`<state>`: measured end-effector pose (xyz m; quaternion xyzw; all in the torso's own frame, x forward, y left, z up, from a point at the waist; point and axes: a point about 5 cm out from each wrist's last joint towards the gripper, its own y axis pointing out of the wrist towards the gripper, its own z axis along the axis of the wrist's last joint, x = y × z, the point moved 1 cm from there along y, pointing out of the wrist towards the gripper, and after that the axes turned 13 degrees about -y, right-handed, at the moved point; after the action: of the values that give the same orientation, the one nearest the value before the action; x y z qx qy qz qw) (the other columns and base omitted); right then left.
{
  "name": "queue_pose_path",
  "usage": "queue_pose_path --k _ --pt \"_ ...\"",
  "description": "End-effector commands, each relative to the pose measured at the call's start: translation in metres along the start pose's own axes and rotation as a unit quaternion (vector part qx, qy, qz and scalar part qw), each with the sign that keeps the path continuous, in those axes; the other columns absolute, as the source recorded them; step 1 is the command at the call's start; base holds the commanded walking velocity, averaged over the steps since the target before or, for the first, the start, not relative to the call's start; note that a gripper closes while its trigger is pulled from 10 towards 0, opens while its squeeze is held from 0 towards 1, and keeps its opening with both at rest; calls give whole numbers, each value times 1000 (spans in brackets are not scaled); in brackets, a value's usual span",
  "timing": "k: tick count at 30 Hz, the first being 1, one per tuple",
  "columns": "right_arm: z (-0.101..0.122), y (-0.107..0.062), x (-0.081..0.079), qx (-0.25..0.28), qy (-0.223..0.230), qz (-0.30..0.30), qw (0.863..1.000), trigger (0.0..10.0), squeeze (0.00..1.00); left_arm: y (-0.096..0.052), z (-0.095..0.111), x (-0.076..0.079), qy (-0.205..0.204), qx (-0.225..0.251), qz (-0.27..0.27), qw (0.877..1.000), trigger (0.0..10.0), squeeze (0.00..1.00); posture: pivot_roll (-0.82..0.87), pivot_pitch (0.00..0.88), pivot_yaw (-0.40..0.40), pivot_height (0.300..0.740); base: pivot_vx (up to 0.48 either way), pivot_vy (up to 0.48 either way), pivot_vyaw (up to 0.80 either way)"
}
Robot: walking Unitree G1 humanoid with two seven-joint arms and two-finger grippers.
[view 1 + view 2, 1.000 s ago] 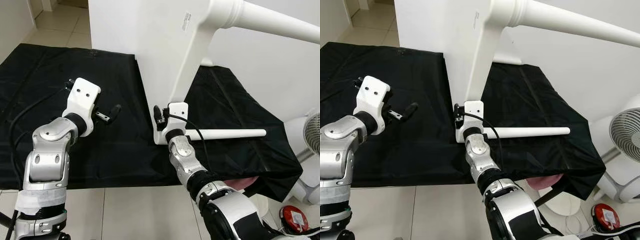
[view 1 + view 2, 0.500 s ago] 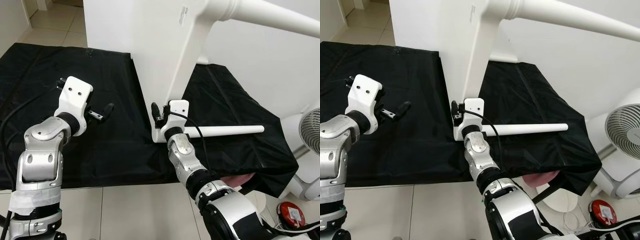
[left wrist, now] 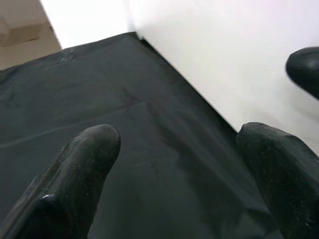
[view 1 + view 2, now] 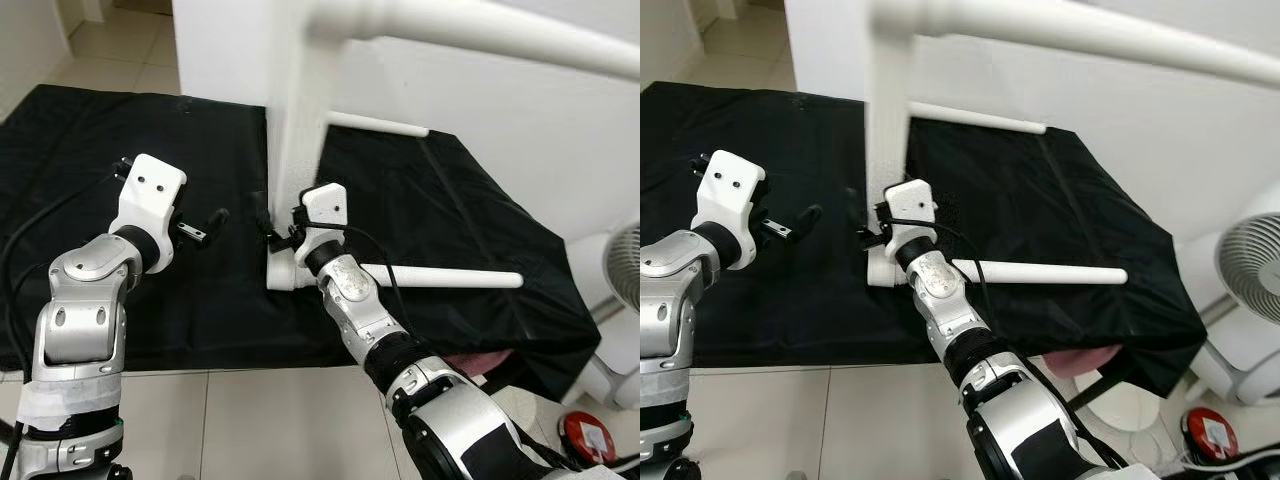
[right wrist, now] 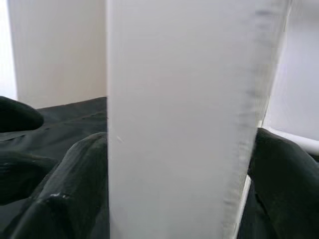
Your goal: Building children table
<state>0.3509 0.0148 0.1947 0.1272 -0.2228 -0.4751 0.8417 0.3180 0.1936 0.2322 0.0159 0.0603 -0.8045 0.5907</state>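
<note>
My right gripper [image 4: 283, 232] has its jaws clamped on the upright white table panel [image 4: 290, 150] standing tall-axis-vertical on the black-draped counter [image 4: 120, 300], while my left gripper [image 4: 212, 222], jaws apart, waits just beside it

We count one white table frame [image 4: 300, 150], standing on edge at the middle of the frame, and three white round legs: one [image 4: 470, 25] running across the top right, one [image 4: 375, 124] lying short in the upper middle, one [image 4: 445, 277] lying at the centre right. We see one black cloth [image 4: 120, 130] spread over the surface, and two grippers, the left gripper [image 4: 205, 225] at the centre left and the right gripper [image 4: 272, 222] at the frame's foot. We count one fan [image 4: 1250, 270] at the right edge and one red object [image 4: 592, 440] in the lower right corner.
</note>
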Motion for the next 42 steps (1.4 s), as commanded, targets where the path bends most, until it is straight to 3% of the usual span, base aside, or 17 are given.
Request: queue_pose_path --k 1,5,6,7,27,42 --pt "54 17 -109 63 169 47 982 10000 1000 0 -3 -4 -1 2 52 999 10000 0 129 10 -168 740 0 0 0" --pt "49 14 -99 64 149 42 986 10000 1000 -1 -4 -4 -2 2 52 999 10000 0 119 8 -163 740 0 0 0" --pt "44 12 -94 60 142 39 987 10000 859 0 -3 -4 -3 3 51 999 10000 0 119 8 -163 740 0 0 0" --pt "40 10 -89 55 136 35 989 10000 0 1 -3 -4 -3 3 51 999 10000 0 112 6 -158 740 0 0 0" --pt "29 0 -76 44 123 18 991 10000 0 2 -1 -4 2 5 47 999 10000 0 119 0 -154 740 0 0 0" --pt "29 0 -76 44 123 18 991 10000 0 2 -1 -4 2 5 47 999 10000 0 119 0 -154 740 0 0 0"
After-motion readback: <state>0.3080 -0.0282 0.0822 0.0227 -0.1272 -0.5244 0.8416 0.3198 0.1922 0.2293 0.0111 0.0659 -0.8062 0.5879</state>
